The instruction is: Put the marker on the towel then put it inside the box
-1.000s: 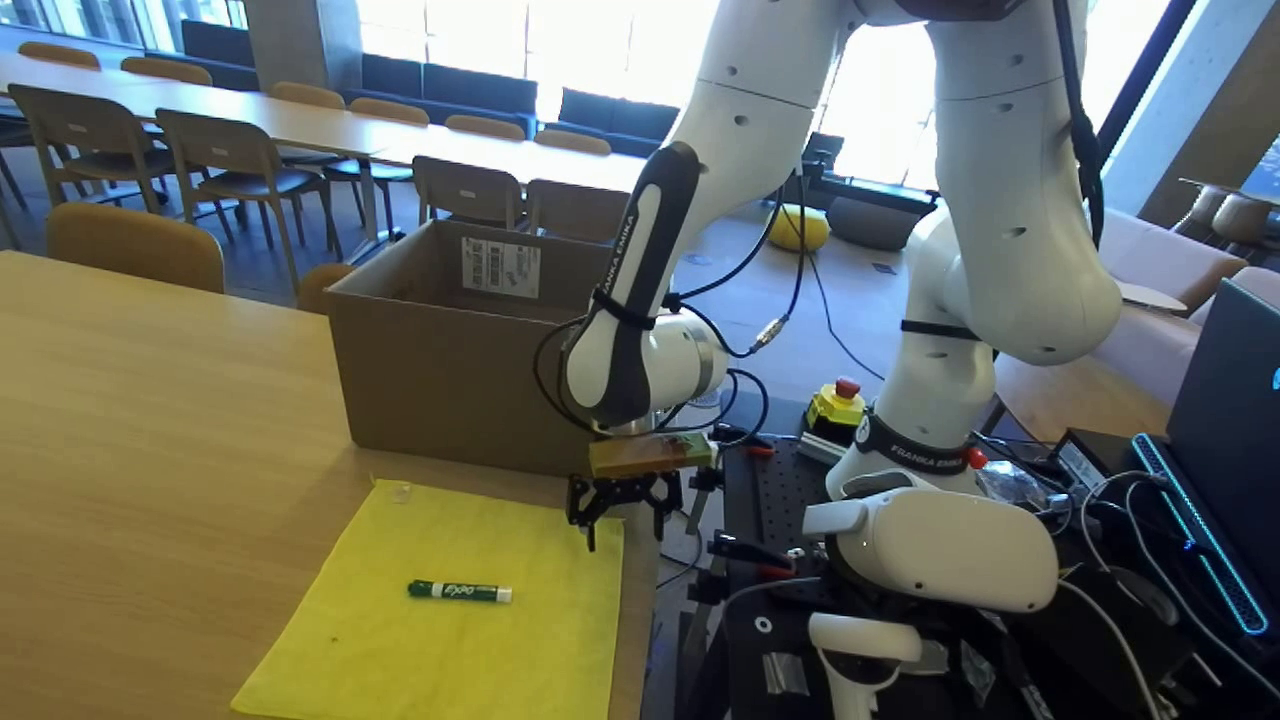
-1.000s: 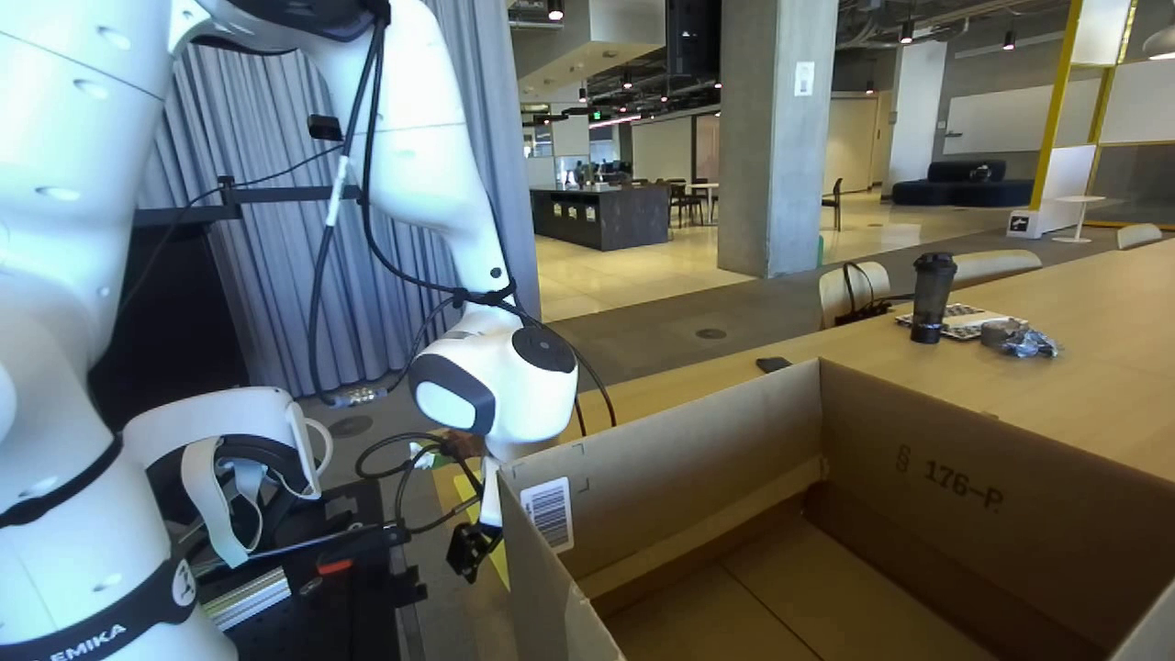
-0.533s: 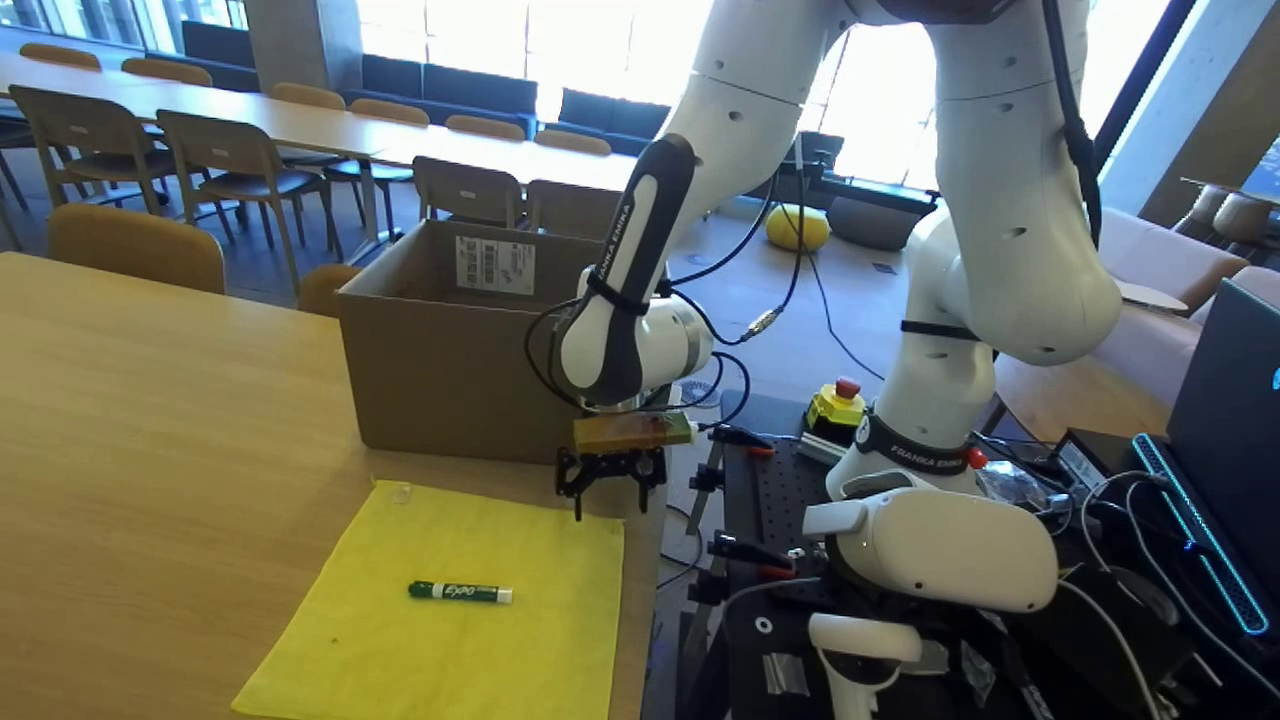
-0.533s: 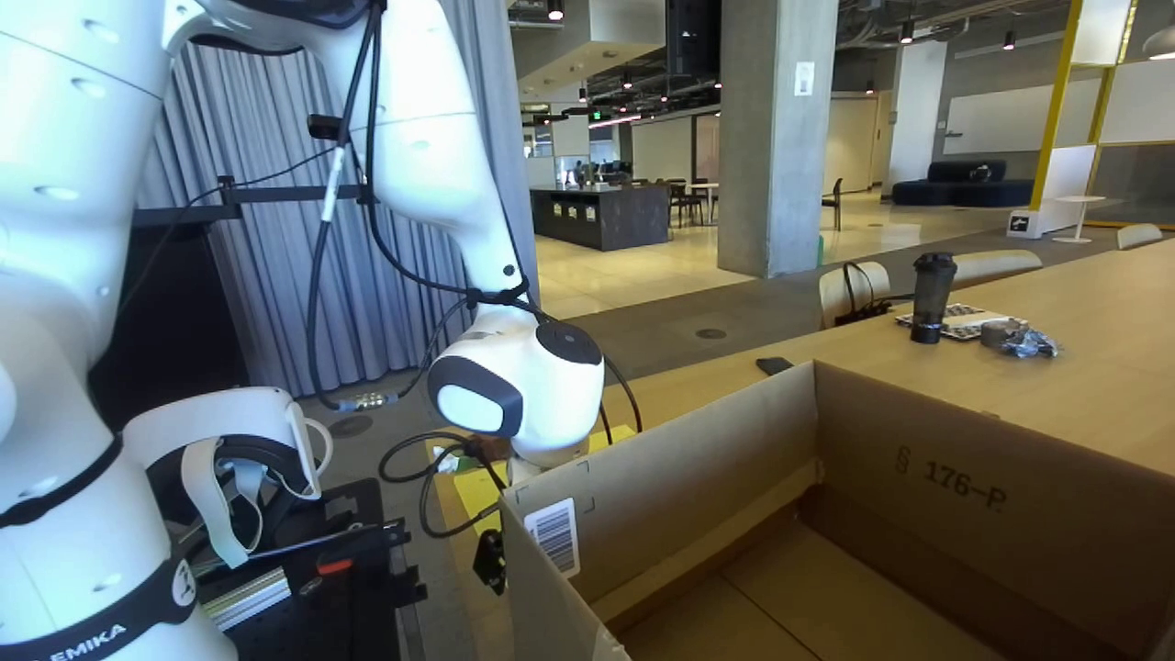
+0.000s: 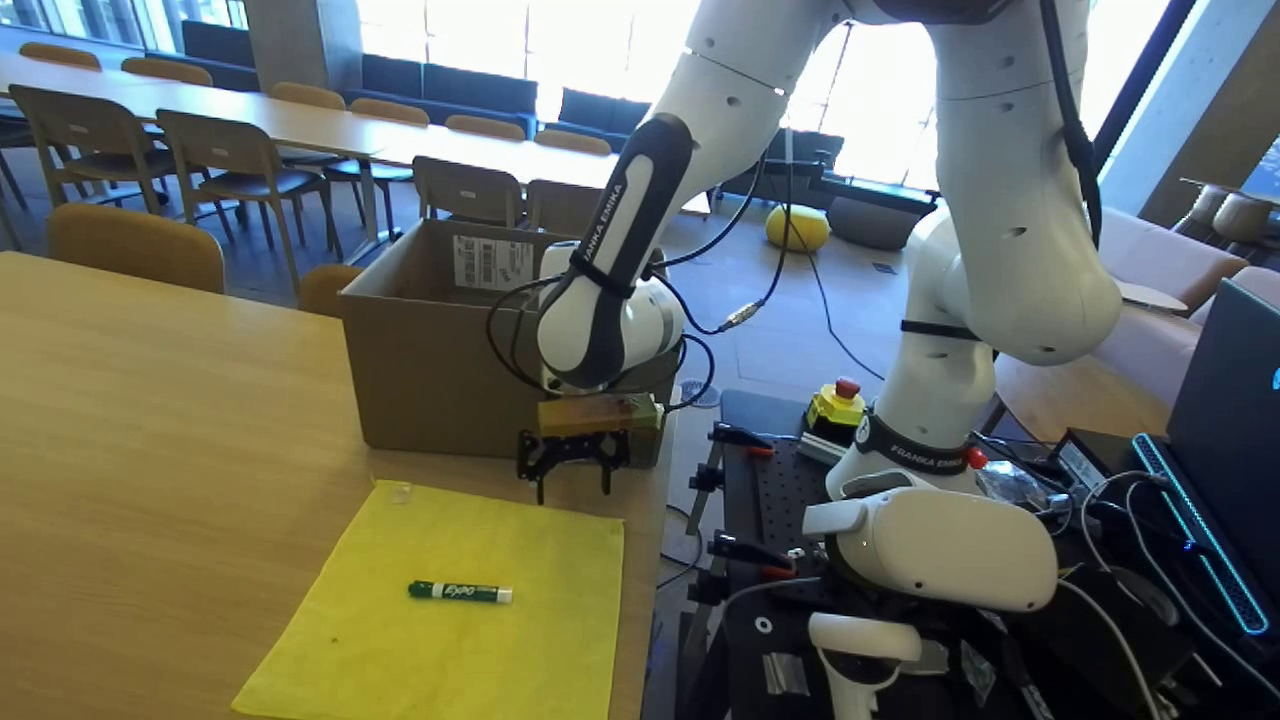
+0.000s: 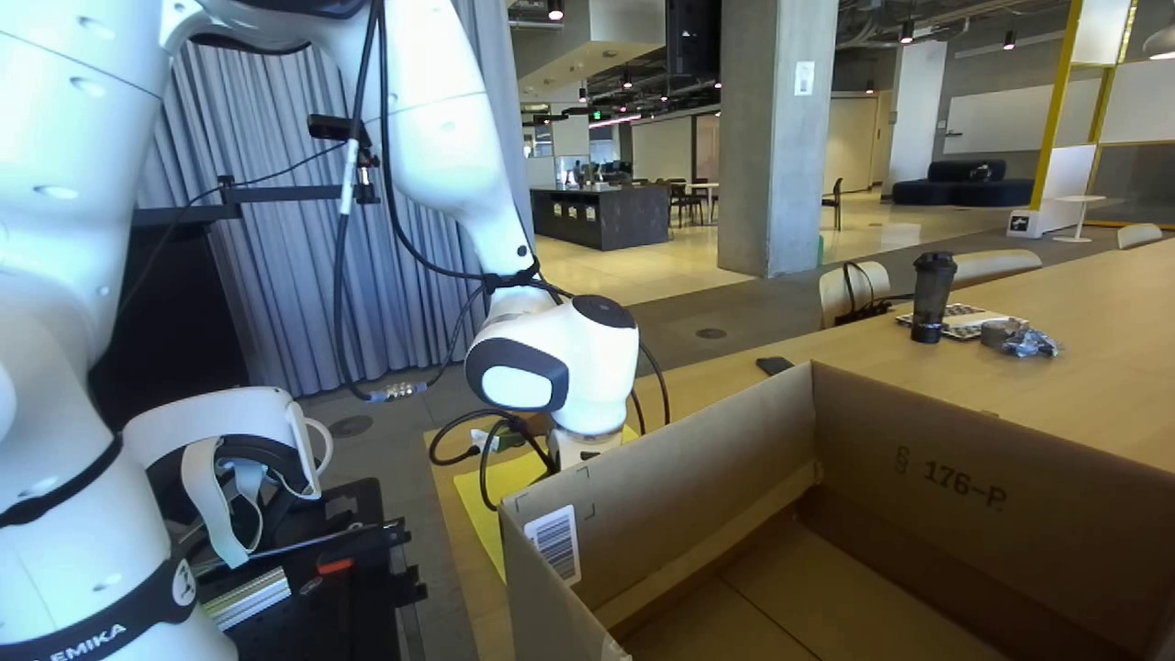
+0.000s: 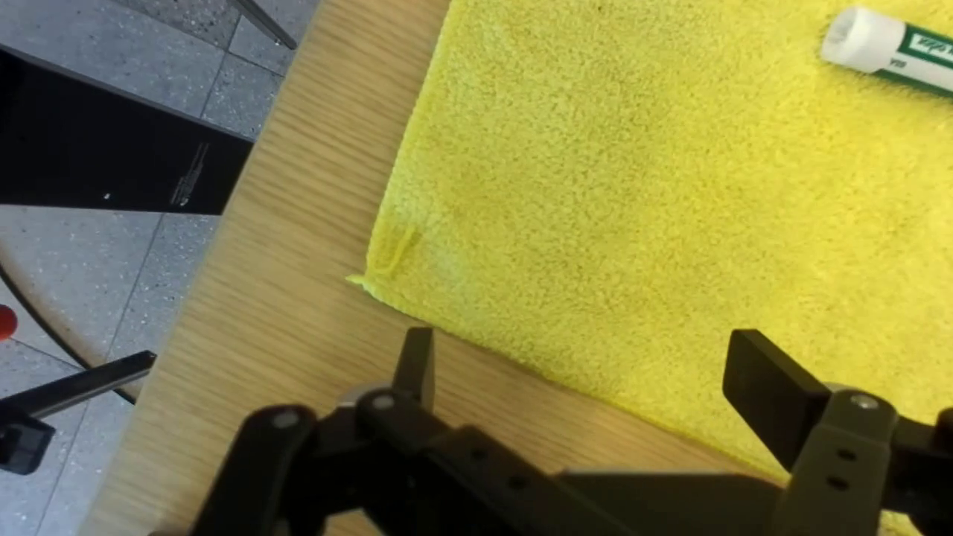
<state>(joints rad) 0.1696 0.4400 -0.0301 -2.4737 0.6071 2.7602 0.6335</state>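
There's the marker (image 5: 460, 592), green and white, lying on its side on the yellow towel (image 5: 480, 665), so the first leg is already done, with the box (image 5: 430, 375) to come! The jaws stand spread wide, nothing between them, hanging near the towel's edge on the box side. This should be a light customer: stiff, smooth, hardly fragile, liable to roll if nudged, though that fuzzy pile ought to slow it. Best hold, I'd say, is mid-barrel, squarely across its length, low enough to catch it yet shy of nipping soft towel. Over to the box: brown cardboard, open-topped, on the bench (image 5: 180, 430) just beside the towel, a white label (image 5: 495, 263) on an inside wall, and nothing lying on the stretch of its floor that shows; the rest is cut off.
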